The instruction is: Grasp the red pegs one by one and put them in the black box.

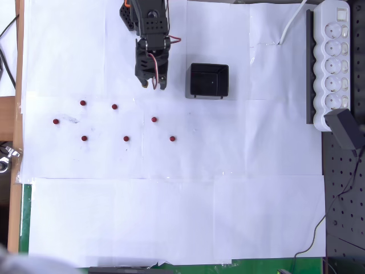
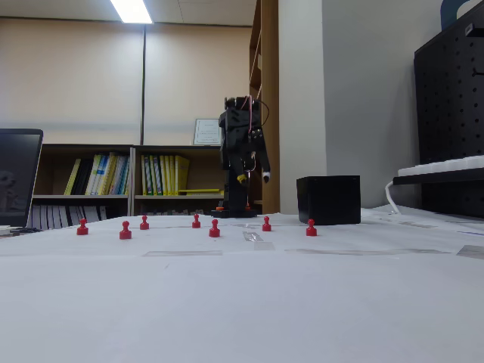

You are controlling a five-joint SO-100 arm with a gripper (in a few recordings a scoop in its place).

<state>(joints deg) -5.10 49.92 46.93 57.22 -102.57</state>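
Note:
Several small dark red pegs lie scattered on the white paper, among them one (image 1: 154,119) closest below my gripper, one (image 1: 172,138) to its lower right and one (image 1: 55,121) far left. In the fixed view they stand in a loose row, for example a peg (image 2: 311,228) in front of the box. The black box (image 1: 209,67) stands open-topped right of my gripper; its side wall (image 2: 329,200) faces the fixed camera. My gripper (image 1: 154,85) hangs above the paper, left of the box and apart from every peg, fingers slightly open with nothing between them. It also shows on the black arm (image 2: 254,178).
A white power strip (image 1: 333,63) on a black rail lies along the right edge, with a black adapter (image 1: 346,128) and cables. The table's wooden edge (image 1: 17,114) runs down the left. Bookshelves stand far behind in the fixed view.

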